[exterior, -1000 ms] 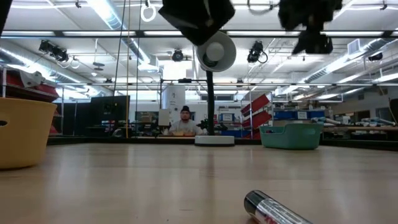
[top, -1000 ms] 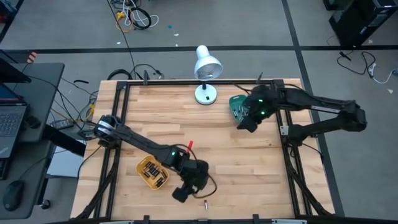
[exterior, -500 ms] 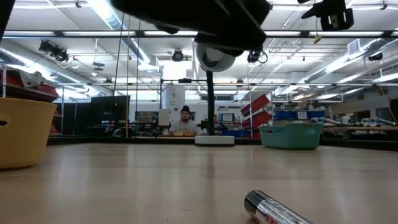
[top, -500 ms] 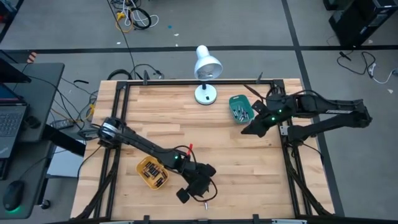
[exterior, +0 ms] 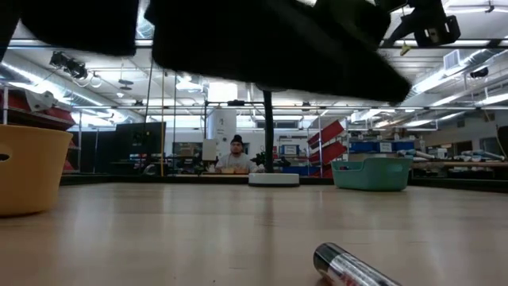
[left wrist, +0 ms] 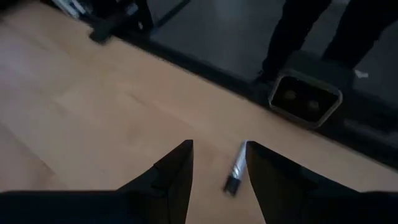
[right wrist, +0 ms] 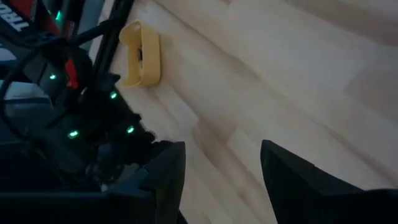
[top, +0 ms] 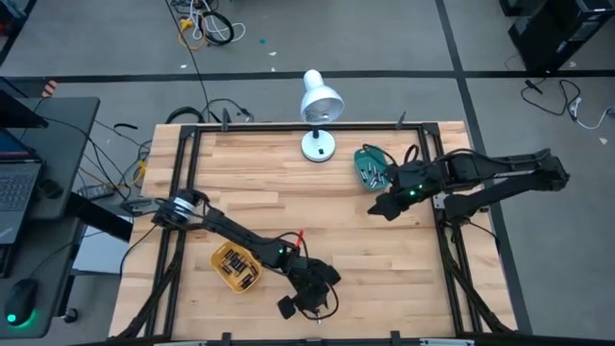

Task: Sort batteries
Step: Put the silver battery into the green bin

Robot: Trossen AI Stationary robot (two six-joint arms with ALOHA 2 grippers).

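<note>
Finds the left gripper (top: pixel 304 307) farther toward the tabletop's (top: pixel 288 183) near edge than a second ago, and lower, its arm now blocking most of the upper low view as a dark blur. Finds its fingers (left wrist: pixel 177 174) apart, clamped on nothing, straddling a loose battery (left wrist: pixel 235 168) that lies flat on the wood between and just ahead of them. Notes no contact visible between fingers and that cell. Places the same battery close to the low camera, silvery with a dark end cap and red print.

Finds the right gripper (top: pixel 381 206) withdrawn from over the teal tray (top: pixel 370 165) to a spot just beside it, toward the tabletop's near edge. Finds its fingers (right wrist: pixel 168 168) apart and holding nothing.

Records further batteries (top: pixel 236 267) in the yellow tray (top: pixel 223 272) at the left front, dark ones, and silvery ones in the teal tray at the right rear. Finds both trays unmoved.

Records a pale planked wooden tabletop in a black frame, with a white lamp (top: pixel 319 106) at its far edge. Notes grey floor around it, cables (top: pixel 204 24) beyond the lamp, and a laptop (top: pixel 14 183) on a side desk at left. Sees, across the tabletop, a large hall under strip lights, with a person (exterior: pixel 236 155) seated far behind the lamp's base.
</note>
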